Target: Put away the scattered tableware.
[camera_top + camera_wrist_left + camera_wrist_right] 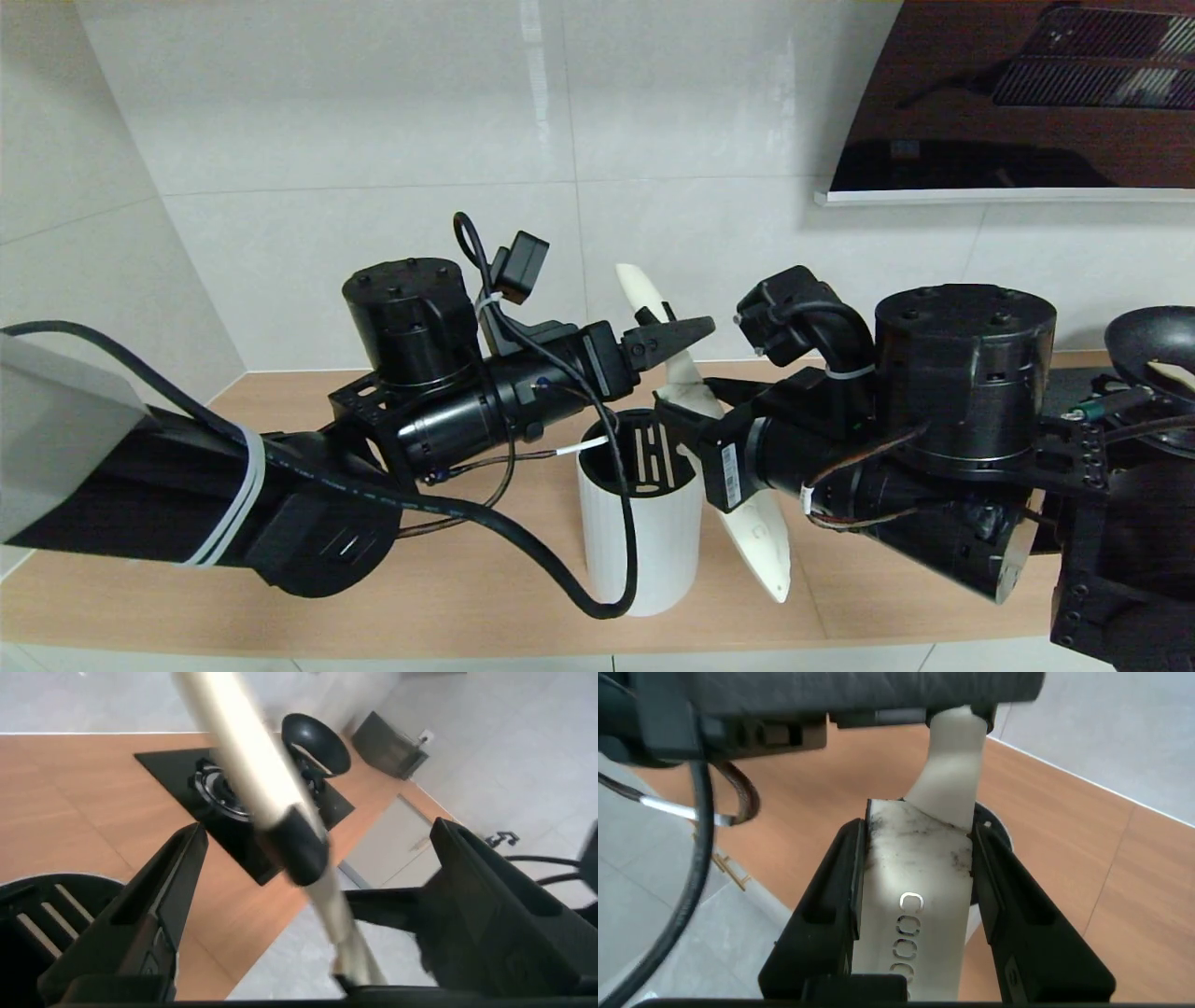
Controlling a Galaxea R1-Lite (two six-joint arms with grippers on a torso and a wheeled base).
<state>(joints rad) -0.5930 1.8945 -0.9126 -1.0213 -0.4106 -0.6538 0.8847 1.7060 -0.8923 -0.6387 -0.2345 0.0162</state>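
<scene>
Right gripper (693,420) is clamped tight on the white spatula (761,541), holding it in the air just right of the white utensil holder (644,551), which stands near the front edge of the wooden counter (448,579). The spatula's long axis runs steeply: handle tip up toward the wall, blade down toward the front edge. Left gripper (677,334) sits at the handle, fingers spread wide either side, gripping nothing.

embossed marks on the spatula (920,924) cannot be read.
</scene>
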